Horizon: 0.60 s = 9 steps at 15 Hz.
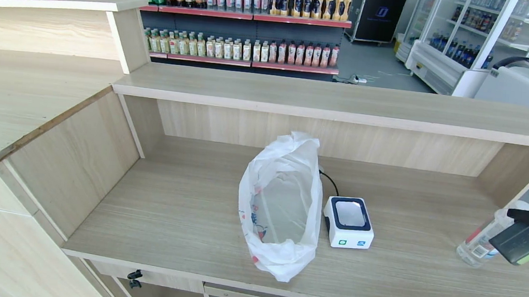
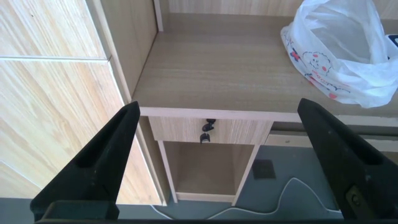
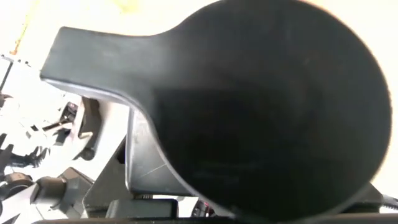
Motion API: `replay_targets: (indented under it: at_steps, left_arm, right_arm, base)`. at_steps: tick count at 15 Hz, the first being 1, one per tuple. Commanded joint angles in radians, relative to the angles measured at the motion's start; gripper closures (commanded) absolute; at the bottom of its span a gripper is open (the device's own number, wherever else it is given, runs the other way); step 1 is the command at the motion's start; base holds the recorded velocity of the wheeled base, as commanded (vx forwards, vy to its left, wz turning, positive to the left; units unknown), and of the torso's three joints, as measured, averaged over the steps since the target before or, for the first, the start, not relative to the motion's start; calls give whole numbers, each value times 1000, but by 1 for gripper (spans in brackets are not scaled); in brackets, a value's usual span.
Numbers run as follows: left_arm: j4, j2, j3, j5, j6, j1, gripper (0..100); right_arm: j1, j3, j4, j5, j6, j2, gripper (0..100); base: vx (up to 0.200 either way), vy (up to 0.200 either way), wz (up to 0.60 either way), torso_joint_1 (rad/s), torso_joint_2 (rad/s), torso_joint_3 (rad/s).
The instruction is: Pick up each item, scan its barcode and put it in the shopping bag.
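Two pincers stood differently. The left gripper [image 2: 219, 109] was released, its fingers [image 2: 106, 168] wide apart, facing the front edge of the pale wooden counter [image 1: 181, 208]. The right gripper [image 1: 509, 230], at the right edge of the head frame, sat against the clear plastic bottle [image 1: 473, 246] — whether it was clenched I could not tell. A shallow hold could let that smooth bottle slip or topple. Left of it stood the white box scanner [image 1: 348, 222], just beside the limp white plastic shopping bag [image 1: 283, 208] at frame centre — its slack mouth might fold shut.
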<state>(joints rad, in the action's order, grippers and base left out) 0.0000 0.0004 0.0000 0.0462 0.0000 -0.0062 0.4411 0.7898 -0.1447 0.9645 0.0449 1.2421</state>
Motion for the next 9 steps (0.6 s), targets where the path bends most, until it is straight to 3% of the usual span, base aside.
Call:
replay_targets:
  at_steps: [1,4,8,9]
  left_arm:
    - [0,1,0,0,0,0,0]
    - [0,1,0,0,0,0,0]
    - [0,1,0,0,0,0,0]
    - [0,1,0,0,0,0,0]
  right_arm:
    - [-2,3,0,0,9,13,100]
    - [-42,48,5,-61,-10,31,100]
    - [-96,138,0,-109,-198,72,100]
    - [-143,163,0,-193,-270,125,100]
  base:
    - [0,0,0,0,0,0]
    - [0,0,600,-1,-1,2]
    - [0,0,600,7,0,1]
    - [0,0,0,0,0,0]
